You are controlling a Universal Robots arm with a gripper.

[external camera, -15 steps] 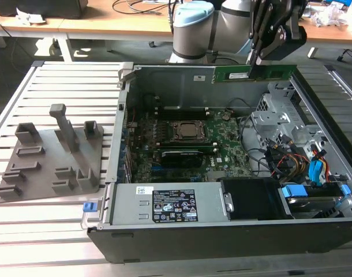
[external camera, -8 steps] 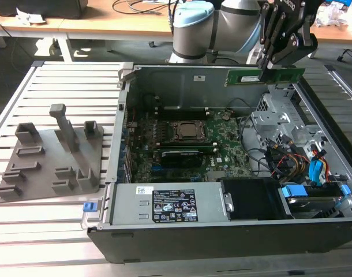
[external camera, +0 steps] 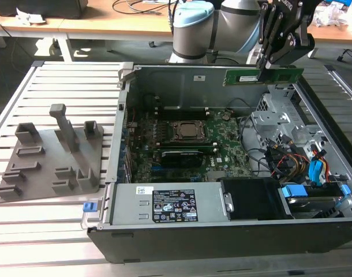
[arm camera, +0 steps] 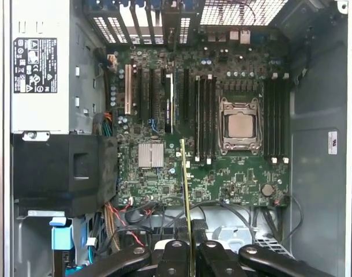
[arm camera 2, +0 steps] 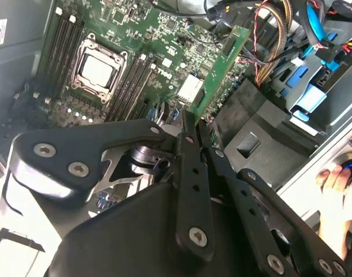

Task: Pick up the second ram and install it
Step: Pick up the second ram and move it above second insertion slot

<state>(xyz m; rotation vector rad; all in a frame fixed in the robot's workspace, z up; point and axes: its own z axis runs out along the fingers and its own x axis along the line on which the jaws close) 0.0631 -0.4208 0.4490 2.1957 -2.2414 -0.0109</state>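
The second ram point(external camera: 262, 75) is held clamped between the closed fingers of the gripper point(external camera: 275, 62). In the exterior view it is seen lying level above the far wall of the case, toward the exterior view's right and apart from the board below. A slatted metal table point(external camera: 66, 81) is spread under everything. An open computer case point(external camera: 222, 239) is set on it, and a grey slotted tray point(external camera: 49, 156) is laid just beside the case on the exterior view's left. The floor of the case is covered by the green motherboard point(external camera: 225, 156). A silver power supply point(external camera: 170, 202) and a black shroud point(external camera: 251, 199) are mounted along the near wall. A CPU socket point(external camera: 187, 131) is seated on the board, with long black memory slots point(arm camera: 202, 118) on both sides in the first wrist view. In the second wrist view the stick is seen projecting from the fingers above the board, and a person's hand point(arm camera 2: 337, 193) is seen outside the case.
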